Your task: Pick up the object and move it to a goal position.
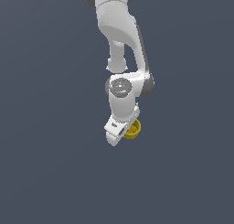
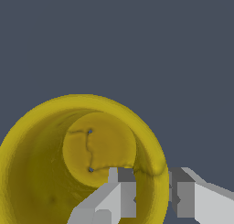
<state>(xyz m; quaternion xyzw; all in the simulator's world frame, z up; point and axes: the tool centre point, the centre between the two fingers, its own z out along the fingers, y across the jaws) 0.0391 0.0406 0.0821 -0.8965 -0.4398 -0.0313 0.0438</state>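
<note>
Looking at: two pictures, one from off the arm and one from my wrist camera.
Arm: I see my white arm (image 1: pixel 119 40) hang down from the top of the exterior view, bent at a round joint.
Tool: my white tool (image 1: pixel 122 135) sits at the low end of the arm and tips toward the exterior view's left.
Yellow cup: the yellow cup (image 1: pixel 133 130) pokes out at the tool's side, on the exterior view's right. A good part of it shows there; the tool hides the rest.
Cup up close: in the wrist view the yellow cup (image 2: pixel 82 159) is big and round. I look right down into its hollow inside and see its flat bottom with thin dark crack lines on it.
Fingers: one finger (image 2: pixel 119 195) is inside the cup. The other finger (image 2: pixel 187 195) is outside the cup. The yellow wall of the cup runs between them.
Tool state: the fingers are close together with the cup's wall pinched in the small gap, so my tool (image 2: pixel 153 195) is holding the cup by its rim.
Where the cup is: it is in the tool, at the tip of the arm, near the middle of the exterior view.
Ground: all around is plain dark grey (image 1: pixel 45 173). I cannot tell if the cup touches it or is up in the air.
</note>
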